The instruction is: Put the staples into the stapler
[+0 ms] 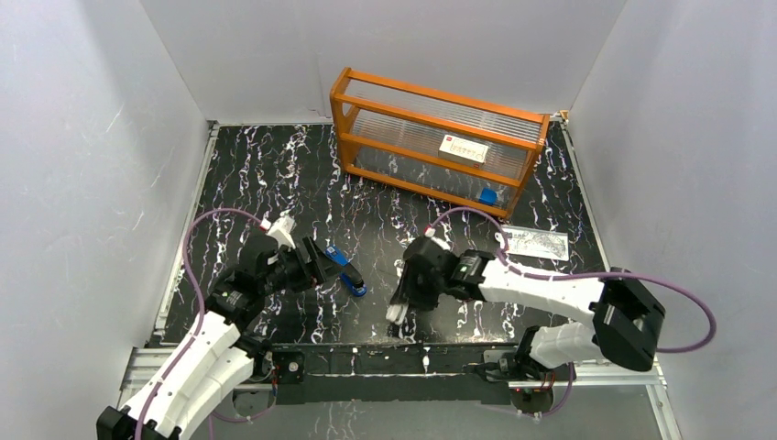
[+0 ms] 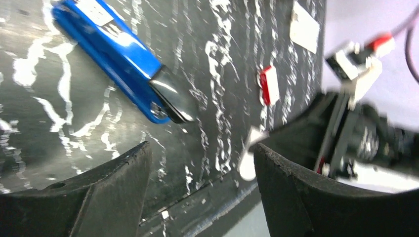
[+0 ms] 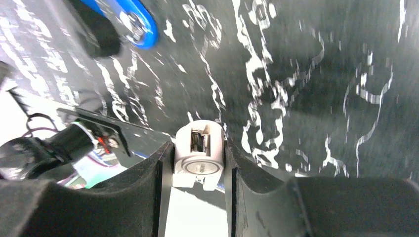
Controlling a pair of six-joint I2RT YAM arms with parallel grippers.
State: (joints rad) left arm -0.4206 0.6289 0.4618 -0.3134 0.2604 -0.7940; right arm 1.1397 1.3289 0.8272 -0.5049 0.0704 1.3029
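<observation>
White enclosure walls [image 1: 92,137] shut in the black white-veined worktop [image 1: 275,174] on the left, back and right. A long orange-framed clear-walled rack [image 1: 435,137] blocks the far strip except its left corner. The middle band in front of the rack lies open. Nearer the front, the slim blue stapler [image 1: 348,272] lies just beside the left gripper [image 1: 321,261], whose jaws stand wide apart over bare worktop. A narrow lane runs between the stapler and the right gripper [image 1: 397,314], with a small red-and-white box [image 2: 269,85] lying beyond it under the right arm. A white rounded object [image 3: 199,155] fills the right jaws. A flat clear packet [image 1: 536,243] lies beside the right arm
</observation>
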